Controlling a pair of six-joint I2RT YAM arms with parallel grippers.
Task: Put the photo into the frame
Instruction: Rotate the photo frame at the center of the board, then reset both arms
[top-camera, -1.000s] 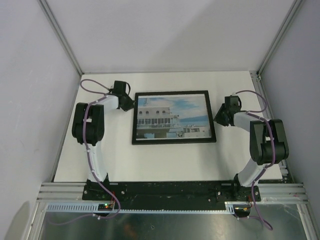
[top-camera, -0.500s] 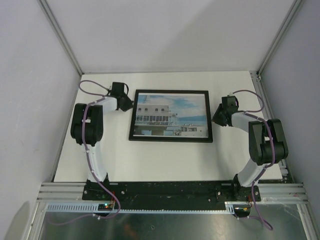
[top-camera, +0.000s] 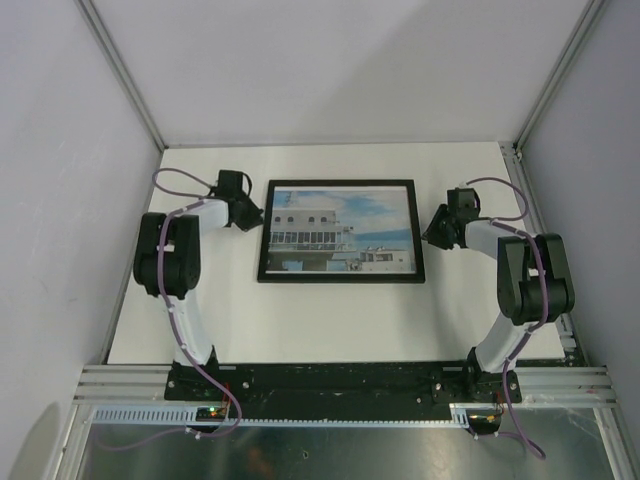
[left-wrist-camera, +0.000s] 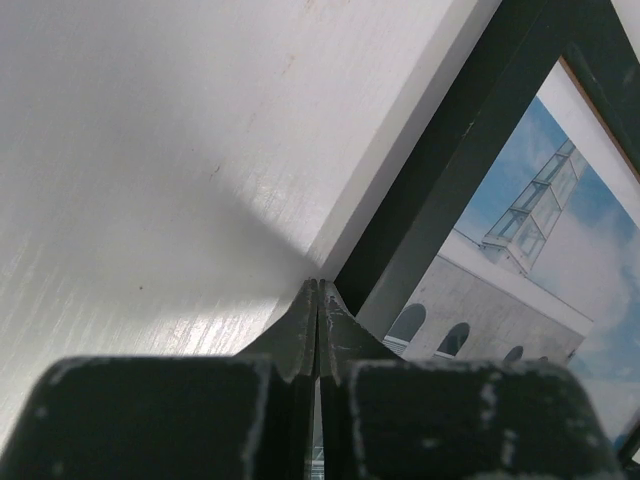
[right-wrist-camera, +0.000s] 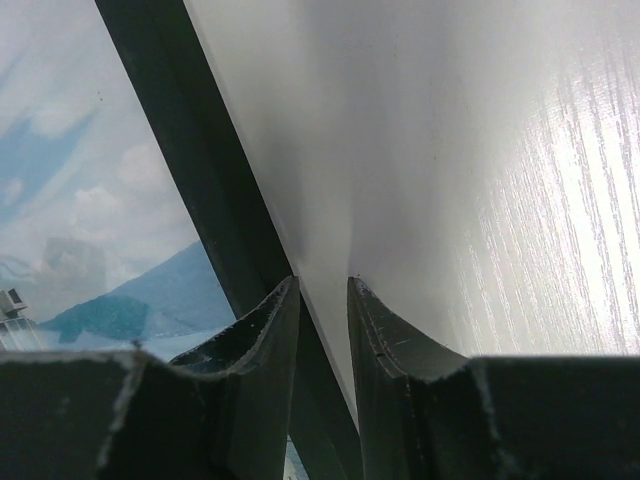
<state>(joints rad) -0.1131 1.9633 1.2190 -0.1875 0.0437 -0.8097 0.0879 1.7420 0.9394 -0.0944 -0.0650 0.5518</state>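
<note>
Qty: 1 frame (top-camera: 340, 183), 1 photo (top-camera: 340, 230), 2 arms (top-camera: 172, 262) (top-camera: 535, 275)

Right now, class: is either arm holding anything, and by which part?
The left fingers are shut on nothing, tips at the left edge of the frame. The right fingers stand apart at its right edge; whether they pinch it cannot be told.

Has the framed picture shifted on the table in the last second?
Yes. The frame has slid slightly left, toward the table's left edge, and now lies squarer to its far edge.
</note>
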